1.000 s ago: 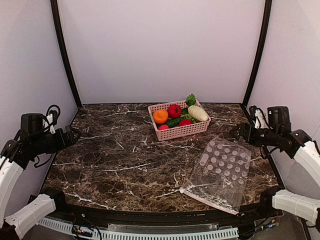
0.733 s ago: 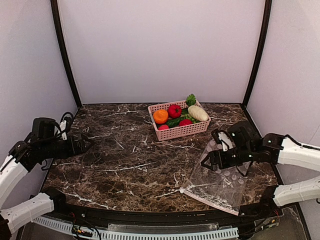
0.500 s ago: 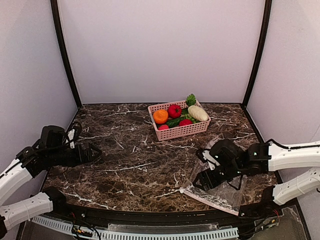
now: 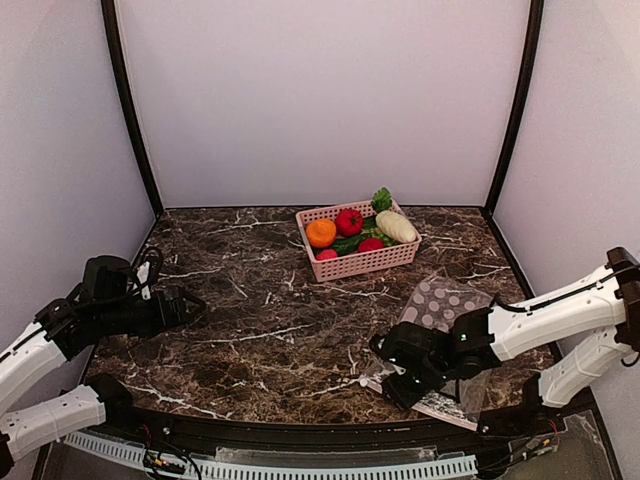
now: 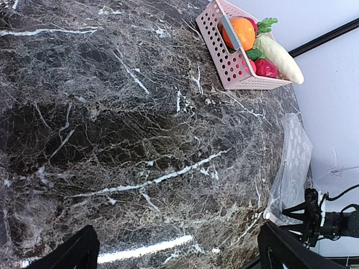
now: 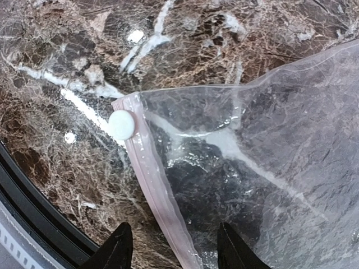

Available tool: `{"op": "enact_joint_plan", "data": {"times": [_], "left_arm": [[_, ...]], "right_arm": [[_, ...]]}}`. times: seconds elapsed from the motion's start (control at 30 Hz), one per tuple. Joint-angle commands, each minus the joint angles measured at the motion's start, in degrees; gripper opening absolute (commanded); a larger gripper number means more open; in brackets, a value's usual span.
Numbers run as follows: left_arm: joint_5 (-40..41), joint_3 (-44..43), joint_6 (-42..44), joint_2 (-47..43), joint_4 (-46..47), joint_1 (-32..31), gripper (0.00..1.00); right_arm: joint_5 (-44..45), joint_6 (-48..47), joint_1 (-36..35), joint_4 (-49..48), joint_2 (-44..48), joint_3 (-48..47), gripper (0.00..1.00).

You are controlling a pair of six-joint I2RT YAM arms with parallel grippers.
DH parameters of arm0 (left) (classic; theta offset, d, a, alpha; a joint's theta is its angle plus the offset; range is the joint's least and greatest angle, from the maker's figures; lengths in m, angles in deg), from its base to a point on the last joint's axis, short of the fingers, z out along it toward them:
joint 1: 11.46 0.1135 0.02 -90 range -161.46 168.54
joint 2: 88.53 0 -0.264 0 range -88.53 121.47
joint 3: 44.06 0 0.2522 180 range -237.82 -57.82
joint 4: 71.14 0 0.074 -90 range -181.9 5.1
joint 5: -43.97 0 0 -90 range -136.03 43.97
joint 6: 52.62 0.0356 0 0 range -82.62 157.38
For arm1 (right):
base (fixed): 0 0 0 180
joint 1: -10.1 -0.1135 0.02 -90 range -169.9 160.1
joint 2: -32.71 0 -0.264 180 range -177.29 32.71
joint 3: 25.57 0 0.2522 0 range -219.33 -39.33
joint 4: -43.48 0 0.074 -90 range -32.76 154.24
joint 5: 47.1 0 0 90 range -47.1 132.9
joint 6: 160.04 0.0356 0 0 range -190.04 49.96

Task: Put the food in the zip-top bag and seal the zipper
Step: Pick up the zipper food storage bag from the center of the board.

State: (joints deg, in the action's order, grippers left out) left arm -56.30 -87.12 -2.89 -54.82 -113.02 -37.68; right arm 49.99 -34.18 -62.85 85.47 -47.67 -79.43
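1. A dark marble desk (image 4: 260, 300) carries a pink slotted basket (image 4: 355, 262) toward the back centre. All the food sits in it: an orange fruit (image 4: 321, 232), a red tomato (image 4: 349, 221), a long cream-white vegetable (image 4: 396, 226) and green leaves. None is in the bag.
2. The zip-top bag (image 4: 450, 305) lies flat at the right front of the desk, clear with white dots. Its zipper (image 6: 151, 179), a pinkish strip, runs along the near edge, with the white slider (image 6: 122, 124) at the left end.
3. The right tool (image 4: 392, 375) sits low over that corner. In the wrist view its jaws stand moderately apart, one on either side of the strip just past the slider, pinching nothing that I can see.
4. The left tool (image 4: 190, 308) hovers over the left side of the desk, well apart from bag and basket, jaws wide and empty.
5. The bag looks thin, limp, light and slick. It would likely slide or crumple if pushed. The zip strip seems its firmest part and the best place to take hold.
6. The toy food looks light and rigid. Round pieces may roll, so a grip across the middle seems safest.
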Motion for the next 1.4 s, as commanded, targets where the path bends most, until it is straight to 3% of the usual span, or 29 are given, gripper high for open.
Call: {"op": "enact_joint_plan", "data": {"times": [0.0,0.4,0.73,0.93,1.17,1.2,1.27,1.37], "left_arm": [[-0.4,0.9,-0.4,0.0,0.8,-0.3,1.00],[-0.8,1.5,-0.6,0.1,0.8,-0.3,1.00],[-2.7,0.9,-0.1,1.8,1.7,-0.4,1.00],[-2.6,1.0,-1.6,2.8,4.1,-3.0,1.00],[1.4,1.5,-4.9,6.4,9.6,-11.7,1.00],[2.2,1.5,-5.2,7.3,10.1,-13.2,1.00],[3.0,1.5,-5.7,8.8,12.4,-14.9,1.00],[3.3,1.3,-6.4,10.8,14.1,-16.3,1.00]], "right_arm": [[3.8,0.0,-1.4,-0.6,-2.8,-2.1,0.49],[6.1,0.1,-1.5,-1.1,-6.9,-2.8,0.38],[4.8,1.2,-1.5,-6.5,-3.2,-0.6,0.00],[3.9,1.3,-1.0,-10.1,-0.5,0.5,0.00],[5.6,1.8,-0.5,-7.4,-0.3,-1.6,0.00],[6.6,2.3,-0.5,-6.3,-0.6,-2.2,0.03],[8.3,3.3,-0.4,-4.1,-1.4,-3.4,0.23],[9.6,3.4,-0.1,-2.2,-3.0,-4.7,0.42]]}}
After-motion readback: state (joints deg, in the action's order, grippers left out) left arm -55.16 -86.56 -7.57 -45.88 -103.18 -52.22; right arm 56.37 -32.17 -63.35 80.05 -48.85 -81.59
